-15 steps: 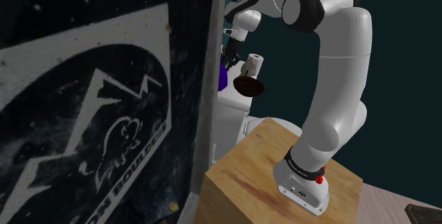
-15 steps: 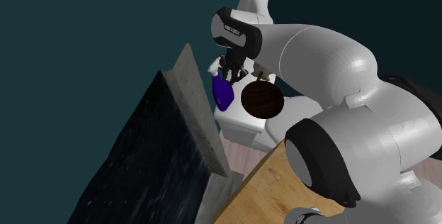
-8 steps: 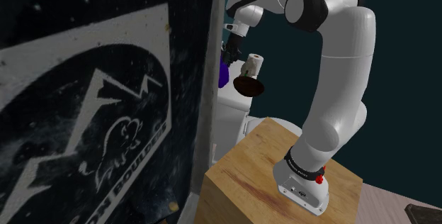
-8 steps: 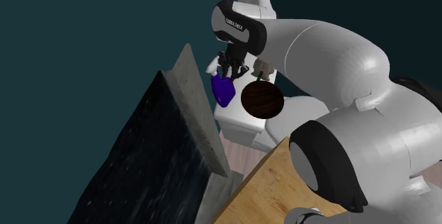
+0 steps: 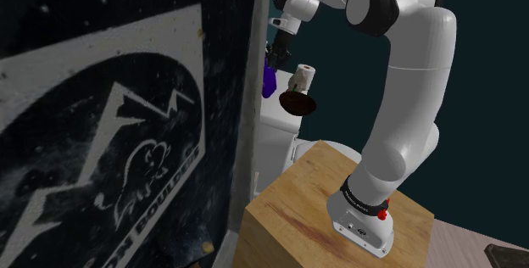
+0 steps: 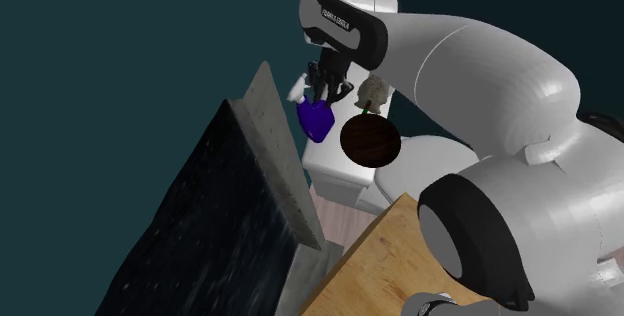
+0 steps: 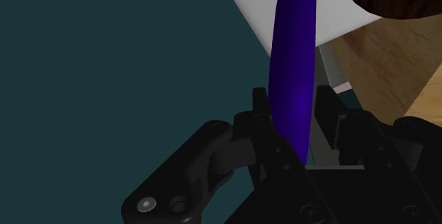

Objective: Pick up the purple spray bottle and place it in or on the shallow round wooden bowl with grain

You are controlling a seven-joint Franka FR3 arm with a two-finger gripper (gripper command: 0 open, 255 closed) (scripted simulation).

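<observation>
So the gripper (image 6: pixel 322 92) is clamped shut on the purple spray bottle (image 6: pixel 316 121) up near its top end, with the fat body dangling below. On the wrist cam you can see the black fingers (image 7: pixel 261 109) squeezing it from either side. Grabbing it high makes sense to me: the hand won't hit anything when the bottom goes into something shallow. The bottle looks to be hanging in the air just above the white toilet tank (image 6: pixel 335 176), tucked close to the edge of that big dark panel (image 6: pixel 220 224). The dark wooden bowl (image 6: pixel 370 141) sits on the tank right beside it, on the side towards the wooden stand (image 5: pixel 314 198). My guess is a short sideways hop, then lower and let go. Tight spot though, and a small pale lump (image 6: pixel 375 89) just behind the bowl could get bumped.
</observation>
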